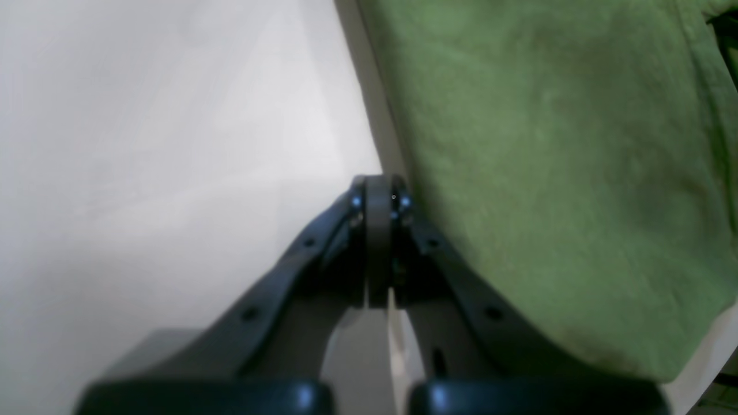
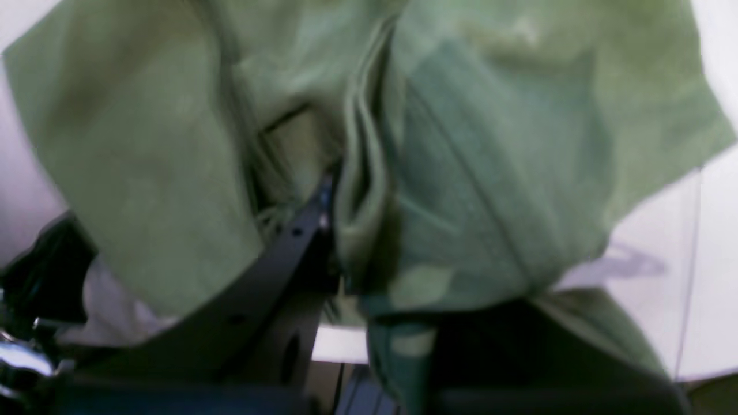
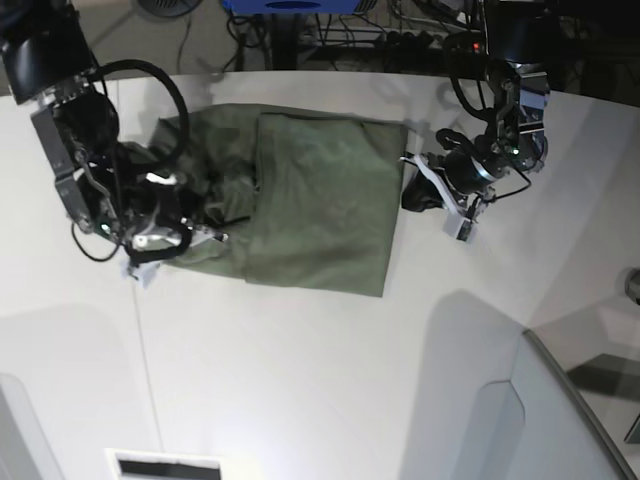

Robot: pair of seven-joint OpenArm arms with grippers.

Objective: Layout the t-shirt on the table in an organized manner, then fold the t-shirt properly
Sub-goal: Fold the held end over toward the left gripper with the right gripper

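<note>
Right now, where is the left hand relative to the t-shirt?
In the base view, the left hand sits at the t-shirt's right edge on the table, shut and empty.

The base camera hangs high above and looks straight down at the big smooth white table [image 3: 300, 390]. Each wrist camera sits just behind its black gripper, very close and blurry. The left one looks at the soft olive-green t-shirt [image 1: 565, 173] toward 2 o'clock. The right one is filled by that shirt. All three views share it.
</note>
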